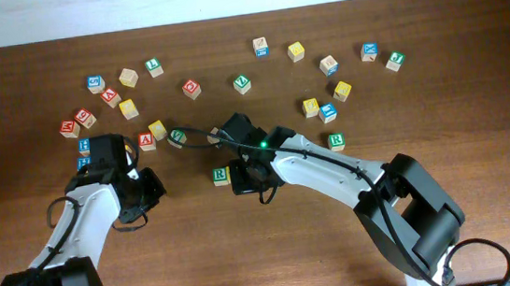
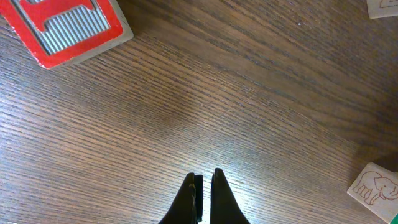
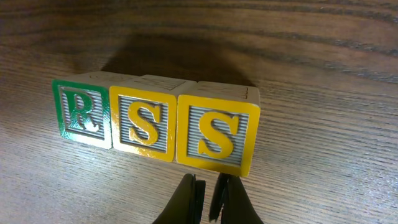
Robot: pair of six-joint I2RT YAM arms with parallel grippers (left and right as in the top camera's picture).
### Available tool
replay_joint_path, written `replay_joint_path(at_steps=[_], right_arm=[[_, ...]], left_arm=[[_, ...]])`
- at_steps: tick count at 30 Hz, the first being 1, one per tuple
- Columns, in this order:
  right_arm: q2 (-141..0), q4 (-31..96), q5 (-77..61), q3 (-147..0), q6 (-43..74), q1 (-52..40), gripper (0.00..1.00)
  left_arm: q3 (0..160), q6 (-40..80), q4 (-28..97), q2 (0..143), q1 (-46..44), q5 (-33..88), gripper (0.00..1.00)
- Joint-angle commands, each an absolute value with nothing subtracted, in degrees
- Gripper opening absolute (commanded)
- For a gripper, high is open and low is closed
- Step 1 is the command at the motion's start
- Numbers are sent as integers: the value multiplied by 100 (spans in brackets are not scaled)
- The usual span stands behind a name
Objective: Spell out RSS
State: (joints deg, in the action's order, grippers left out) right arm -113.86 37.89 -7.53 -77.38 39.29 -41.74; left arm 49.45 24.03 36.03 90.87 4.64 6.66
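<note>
Right pincer [image 3: 210, 184] closed; one R [image 3: 83, 112], two S [image 3: 144, 124]

Green R cube [image 3: 81, 115], yellow S cube [image 3: 143, 124] and second S cube [image 3: 217, 134] touch in a row.

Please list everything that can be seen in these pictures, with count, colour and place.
R cube: one, green, first in the row, touching the first S.
S cubes: two, yellow, side by side after the R.
loose letter cubes: over twenty, red, blue, green, yellow and plain, scattered over the far half of the table.
table: one, dark brown wood.
left gripper: one, black, shut, over bare wood.
right gripper: one, black, shut, just in front of the last S.
</note>
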Motion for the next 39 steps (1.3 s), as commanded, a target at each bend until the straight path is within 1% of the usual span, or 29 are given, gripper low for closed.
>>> replay_joint_path(at_steps=[1, 5, 8, 11, 14, 19, 23, 27, 32, 39], right_arm=[[-11474, 3817, -919, -7712, 3942, -4209, 4], [-11222, 3968, -1490, -7776, 3758, -4193, 4], [-10783, 4292, -1417, -7797, 3752, -4130, 4], [-10398, 4595, -1199, -7795, 3339, -3756, 4], [-10492, 4737, -854, -7773, 3170, -3312, 4], [-10897, 4517, -834, -7767, 3175, -3146, 4], [-11207, 4327, -884, -7767, 3192, -3146, 4], [-11386, 4213, -1181, -7749, 3194, -3153, 4], [-11463, 3736, -1612, -7553, 3242, -3181, 4], [-11487, 3538, -1629, -7553, 3350, -3400, 4]], left_arm=[[4987, 2414, 3614, 9129, 493, 631, 0], [4987, 2416, 3605, 9129, 425, 819, 0], [4987, 2416, 3514, 9129, 156, 819, 0], [4987, 2418, 3190, 9129, -198, 819, 0], [4987, 2532, 2731, 9142, -410, 825, 0], [4987, 2613, 2193, 9411, -720, 1466, 0], [4987, 2617, 1925, 9826, -1068, 1483, 0], [4987, 2655, 1874, 9944, -1076, 1485, 0], [4987, 2652, 1872, 9942, -1083, 1529, 0], [4987, 2652, 1868, 9942, -1090, 1559, 0]])
